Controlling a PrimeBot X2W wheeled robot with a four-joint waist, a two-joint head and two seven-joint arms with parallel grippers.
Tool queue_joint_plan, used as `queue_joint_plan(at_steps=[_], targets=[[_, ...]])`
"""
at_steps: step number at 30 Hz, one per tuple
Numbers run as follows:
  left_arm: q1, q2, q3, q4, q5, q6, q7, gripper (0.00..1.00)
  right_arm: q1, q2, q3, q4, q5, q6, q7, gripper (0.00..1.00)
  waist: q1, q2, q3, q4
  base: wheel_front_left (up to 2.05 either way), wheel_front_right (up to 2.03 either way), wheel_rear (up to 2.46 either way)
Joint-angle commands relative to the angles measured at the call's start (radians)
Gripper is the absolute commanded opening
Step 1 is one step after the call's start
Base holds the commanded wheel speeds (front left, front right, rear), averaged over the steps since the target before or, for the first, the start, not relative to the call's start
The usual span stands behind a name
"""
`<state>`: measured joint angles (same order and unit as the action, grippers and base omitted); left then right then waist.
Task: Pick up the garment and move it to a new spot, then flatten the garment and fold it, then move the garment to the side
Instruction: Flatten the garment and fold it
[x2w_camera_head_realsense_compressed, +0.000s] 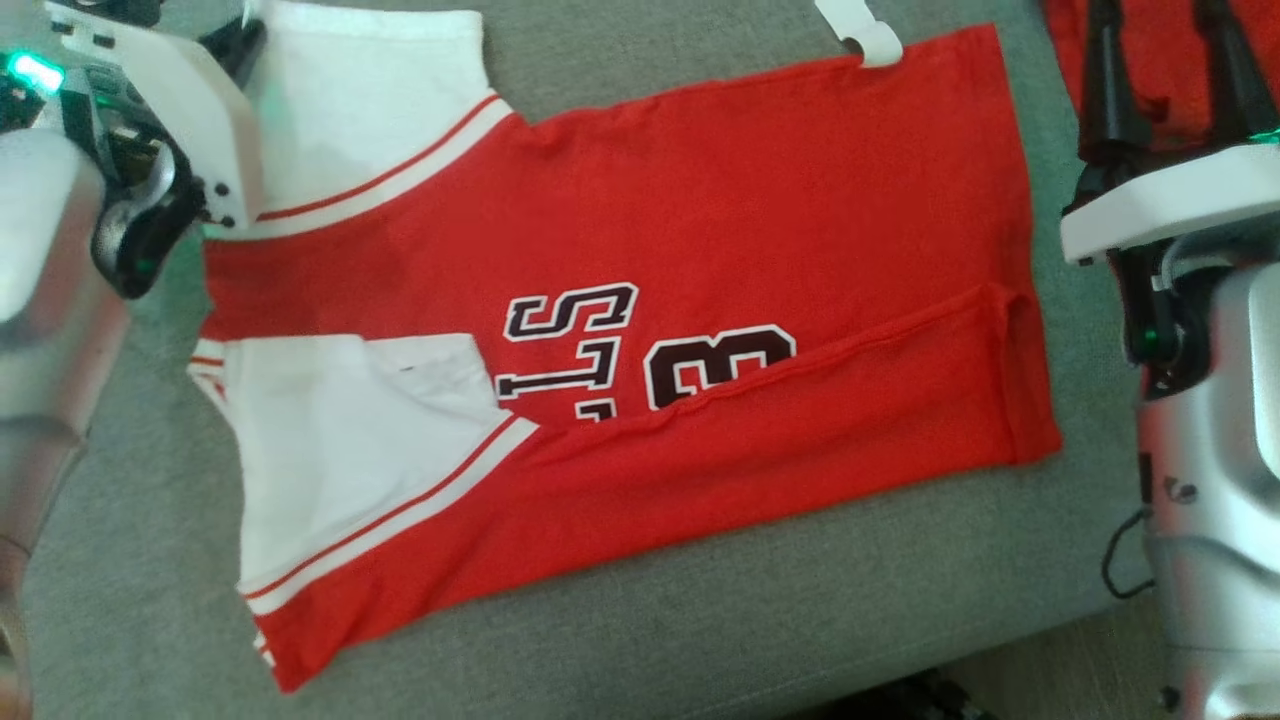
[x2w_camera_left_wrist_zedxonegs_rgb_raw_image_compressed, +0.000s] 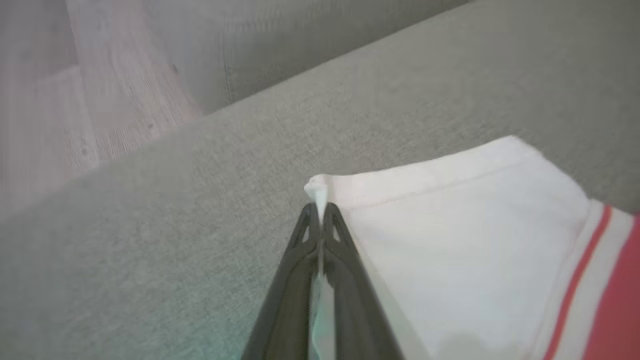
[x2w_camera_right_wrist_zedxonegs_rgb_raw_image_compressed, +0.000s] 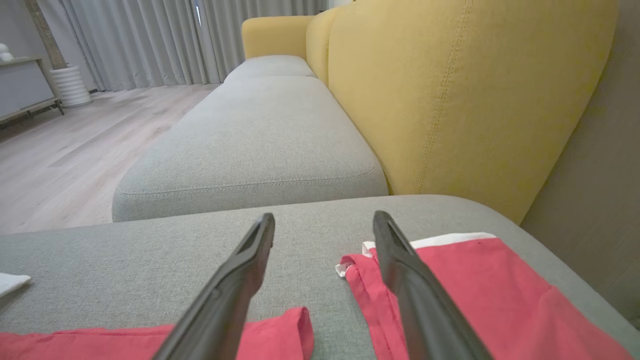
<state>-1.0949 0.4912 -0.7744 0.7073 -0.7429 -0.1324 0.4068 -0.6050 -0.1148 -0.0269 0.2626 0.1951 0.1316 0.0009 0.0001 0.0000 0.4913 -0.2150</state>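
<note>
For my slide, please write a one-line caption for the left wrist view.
The left gripper pinches a corner of the white sleeve of the red garment lying on a grey sofa cushion.

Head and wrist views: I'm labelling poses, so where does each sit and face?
Head view: on the head, down at the red jersey on the sofa; left arm, right arm flanking.
Left wrist view: on that wrist, along the left gripper shut on the white sleeve.
Right wrist view: on that wrist, along the open right gripper toward a yellow backrest.
Shared: head and left wrist show that sleeve.
</note>
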Motion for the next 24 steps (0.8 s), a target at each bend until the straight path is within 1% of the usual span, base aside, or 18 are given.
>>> queue_joint_plan(at_steps=[1,5,7,9,13,16,21,24], targets=[[-0.031,0.042,0.036,-0.032,0.014,0.002,-0.049,0.0,-0.022,-0.023,0.031,-0.031,-0.005,-0.001,0.016,1.0,-0.0001,0.0,-0.021,0.02,0.0,0.0,0.0],[-0.037,0.014,0.037,-0.064,0.064,0.008,-0.23,0.0,-0.02,-0.094,0.093,-0.001,0.027,-0.001,0.064,1.0,-0.0001,0.0,-0.066,0.07,0.0,0.0,0.0],[-0.029,-0.002,0.032,-0.088,0.081,0.013,-0.292,0.0,-0.022,-0.128,0.107,0.021,0.044,-0.001,0.08,1.0,-0.0001,0.0,-0.088,0.096,0.0,0.0,0.0],[-0.012,-0.012,0.023,-0.116,0.093,0.017,-0.329,0.0,-0.026,-0.158,0.118,0.053,0.058,-0.001,0.097,1.0,-0.0001,0.0,-0.107,0.118,0.0,0.0,0.0],[0.041,-0.017,0.001,-0.194,0.105,0.025,-0.362,0.0,-0.035,-0.207,0.15,0.143,0.084,-0.001,0.148,1.0,-0.0001,0.0,-0.13,0.159,0.0,0.0,0.0],[0.089,-0.014,-0.016,-0.262,0.109,0.04,-0.365,0.0,-0.043,-0.238,0.17,0.217,0.101,-0.001,0.174,1.0,-0.0001,0.0,-0.135,0.19,0.0,0.0,0.0],[0.152,-0.002,-0.037,-0.376,0.12,0.073,-0.363,0.0,-0.072,-0.271,0.172,0.331,0.119,-0.001,0.186,1.0,-0.0001,0.0,-0.128,0.24,0.0,0.0,0.0],[0.178,0.003,-0.049,-0.435,0.119,0.084,-0.35,0.0,-0.098,-0.288,0.166,0.403,0.116,-0.001,0.201,1.0,-0.0001,0.0,-0.115,0.265,0.0,0.0,0.0]])
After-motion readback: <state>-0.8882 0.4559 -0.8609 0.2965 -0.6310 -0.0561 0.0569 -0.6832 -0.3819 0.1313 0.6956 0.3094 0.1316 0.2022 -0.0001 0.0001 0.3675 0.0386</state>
